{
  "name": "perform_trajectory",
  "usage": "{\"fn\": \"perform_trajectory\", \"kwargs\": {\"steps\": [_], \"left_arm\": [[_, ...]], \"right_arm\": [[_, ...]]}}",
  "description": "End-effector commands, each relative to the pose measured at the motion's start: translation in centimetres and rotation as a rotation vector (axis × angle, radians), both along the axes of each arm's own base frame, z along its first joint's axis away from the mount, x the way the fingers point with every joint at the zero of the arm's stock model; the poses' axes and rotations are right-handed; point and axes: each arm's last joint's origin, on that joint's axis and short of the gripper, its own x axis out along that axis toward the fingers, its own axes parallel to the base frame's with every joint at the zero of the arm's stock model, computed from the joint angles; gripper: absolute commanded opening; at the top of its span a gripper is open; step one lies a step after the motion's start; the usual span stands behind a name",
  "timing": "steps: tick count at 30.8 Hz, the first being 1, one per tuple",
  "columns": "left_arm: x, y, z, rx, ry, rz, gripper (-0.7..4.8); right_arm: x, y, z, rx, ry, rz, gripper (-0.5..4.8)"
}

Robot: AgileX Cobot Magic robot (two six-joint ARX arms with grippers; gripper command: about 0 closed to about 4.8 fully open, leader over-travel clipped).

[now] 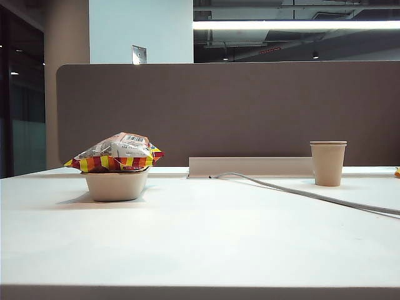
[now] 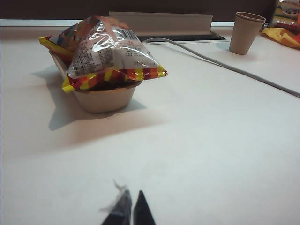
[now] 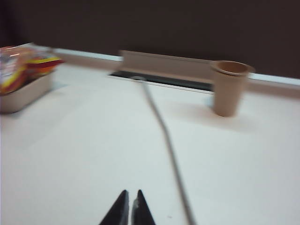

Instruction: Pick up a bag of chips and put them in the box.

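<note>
I take the box (image 1: 117, 185) as my landmark; it stands on the white table (image 1: 200, 244), a shallow beige pulp tray with tapered sides, and the bag of chips (image 1: 115, 153) lies on top of it, resting across the rim; the bag is wider than the box, so its red, orange and yellow striped ends overhang the box on both sides, and its silvery printed panel with the barcode faces up. From the left wrist camera I see the same pair, the bag of chips (image 2: 105, 51) tilted a little over the box (image 2: 105, 97).

Neither arm shows in the exterior view; I find the grippers only through their own wrist cameras. The left gripper (image 2: 130, 211) hovers low over bare table, well apart from the box and on the near side of it; its jaws are pressed together tip to tip and grasp nothing, though a thin clear scrap clings to one finger, and I cannot tell what it is. The right gripper (image 3: 129, 208) hangs over the table well apart from the box, beside the grey cable (image 3: 166, 145); its two dark fingers meet at the points, empty; that picture is blurred.

A taller paper cup (image 1: 328, 163) stands far from the box, by the raised cable slot (image 1: 250, 166) at the partition; the cable (image 1: 312, 194) runs from that slot across the table, away from the box.
</note>
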Motion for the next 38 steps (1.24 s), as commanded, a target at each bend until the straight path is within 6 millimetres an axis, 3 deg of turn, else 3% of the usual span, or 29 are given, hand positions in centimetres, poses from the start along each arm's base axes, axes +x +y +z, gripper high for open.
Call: {"fn": "perform_trajectory", "kwargs": {"steps": [1, 10, 19, 38], "left_arm": [[-0.02, -0.01, -0.06, 0.002, 0.005, -0.005, 0.19], [-0.02, -0.01, -0.06, 0.002, 0.005, -0.005, 0.2], [-0.02, -0.01, -0.06, 0.002, 0.006, -0.005, 0.2], [-0.02, -0.01, -0.06, 0.002, 0.006, -0.005, 0.2]], "right_arm": [[-0.05, 0.19, 0.07, -0.02, -0.018, 0.065, 0.26], [-0.05, 0.16, -0.27, -0.046, 0.008, 0.06, 0.26], [0.06, -0.2, -0.45, -0.054, 0.03, -0.072, 0.26], [0.06, -0.19, -0.32, -0.044, 0.018, -0.069, 0.26]]}}
